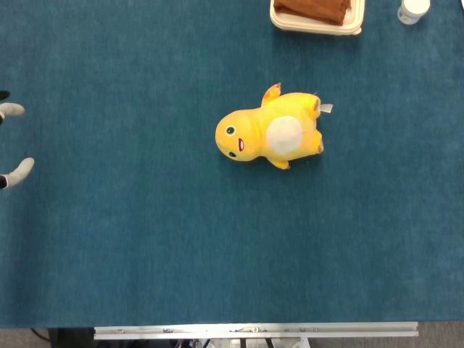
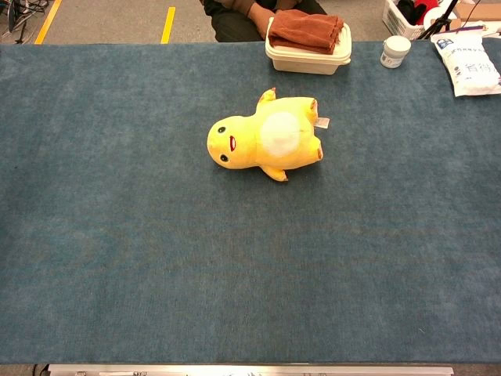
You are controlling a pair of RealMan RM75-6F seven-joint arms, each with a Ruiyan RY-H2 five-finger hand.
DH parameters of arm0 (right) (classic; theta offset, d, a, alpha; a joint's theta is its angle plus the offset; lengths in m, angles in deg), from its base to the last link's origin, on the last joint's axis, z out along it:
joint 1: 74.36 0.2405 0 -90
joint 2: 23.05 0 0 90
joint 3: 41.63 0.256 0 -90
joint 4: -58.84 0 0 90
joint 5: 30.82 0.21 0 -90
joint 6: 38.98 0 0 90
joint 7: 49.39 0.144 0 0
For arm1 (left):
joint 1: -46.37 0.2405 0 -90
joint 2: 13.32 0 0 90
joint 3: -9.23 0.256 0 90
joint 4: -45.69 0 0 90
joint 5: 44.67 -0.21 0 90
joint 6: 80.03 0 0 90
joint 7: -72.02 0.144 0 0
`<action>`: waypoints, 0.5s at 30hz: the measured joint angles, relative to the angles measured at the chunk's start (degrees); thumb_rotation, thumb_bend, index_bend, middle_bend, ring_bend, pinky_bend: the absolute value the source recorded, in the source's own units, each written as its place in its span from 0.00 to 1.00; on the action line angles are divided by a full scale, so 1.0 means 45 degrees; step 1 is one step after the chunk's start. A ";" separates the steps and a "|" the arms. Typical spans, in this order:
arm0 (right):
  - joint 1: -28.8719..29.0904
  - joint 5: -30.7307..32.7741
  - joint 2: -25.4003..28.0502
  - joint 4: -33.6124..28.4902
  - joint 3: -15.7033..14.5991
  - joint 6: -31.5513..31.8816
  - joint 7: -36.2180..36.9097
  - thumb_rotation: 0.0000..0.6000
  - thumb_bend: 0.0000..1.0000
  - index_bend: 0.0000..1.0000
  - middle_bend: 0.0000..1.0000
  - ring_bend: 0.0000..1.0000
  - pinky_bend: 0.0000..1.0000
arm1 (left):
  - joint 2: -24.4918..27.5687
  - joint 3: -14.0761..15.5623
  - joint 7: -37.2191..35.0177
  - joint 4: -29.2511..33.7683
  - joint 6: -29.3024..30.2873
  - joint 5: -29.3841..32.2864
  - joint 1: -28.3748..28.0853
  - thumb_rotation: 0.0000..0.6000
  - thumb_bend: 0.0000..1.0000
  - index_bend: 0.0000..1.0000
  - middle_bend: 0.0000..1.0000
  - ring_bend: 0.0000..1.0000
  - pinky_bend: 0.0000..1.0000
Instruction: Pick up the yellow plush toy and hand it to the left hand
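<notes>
1. Nearest the head camera runs a silver metal rail (image 1: pixel 254 330) along the front edge of the table, and beyond it spreads the dark blue-green carpet-like table cover (image 1: pixel 145 239)
2. At the middle of that cover, slightly toward the far right, lies the yellow plush toy (image 1: pixel 270 134), a round-bodied duck-like figure on its back with a white belly patch up, its head pointing left and a small white tag at its right end; nothing touches it
3. At the left edge of the head view, only two white fingertips of the left hand (image 1: pixel 13 141) show, held apart from each other and well away from the toy; with so little visible I cannot tell whether that hand is spread or curled
4. At the far edge sit a cream plastic tub (image 1: pixel 316 26) holding a folded rust-brown cloth (image 1: pixel 313 9), and to its right a small white jar (image 1: pixel 413 10)
5. From the chest camera the toy (image 2: pixel 266 139) lies in the far half of the cover (image 2: pixel 235 274), well clear of the tub (image 2: pixel 307 59), the cloth (image 2: pixel 305 30) and the jar (image 2: pixel 395 51)
6. A white printed plastic packet (image 2: pixel 472 66) lies at the far right corner
7. No right hand appears in either view
</notes>
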 measured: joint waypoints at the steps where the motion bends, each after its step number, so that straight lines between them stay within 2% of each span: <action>1: 0.0003 0.0002 0.0006 0.0012 0.0000 -0.0036 0.0047 1.00 0.35 0.17 0.28 0.19 0.12 | -0.0002 0.0001 0.0012 0.0012 -0.0006 -0.0010 -0.0002 1.00 0.18 0.28 0.19 0.13 0.26; 10: 0.0320 -0.0034 0.0170 -0.0016 0.0045 -0.0763 0.0820 1.00 0.33 0.17 0.27 0.20 0.12 | 0.0111 0.0023 0.0069 0.0229 -0.0036 -0.0080 0.0008 1.00 0.18 0.28 0.19 0.13 0.26; 15: 0.0906 0.0007 0.0544 -0.0243 0.0135 -0.1928 0.1426 1.00 0.12 0.13 0.23 0.17 0.12 | 0.0195 0.0000 0.0112 0.0357 -0.0039 -0.0057 0.0019 1.00 0.18 0.28 0.19 0.13 0.26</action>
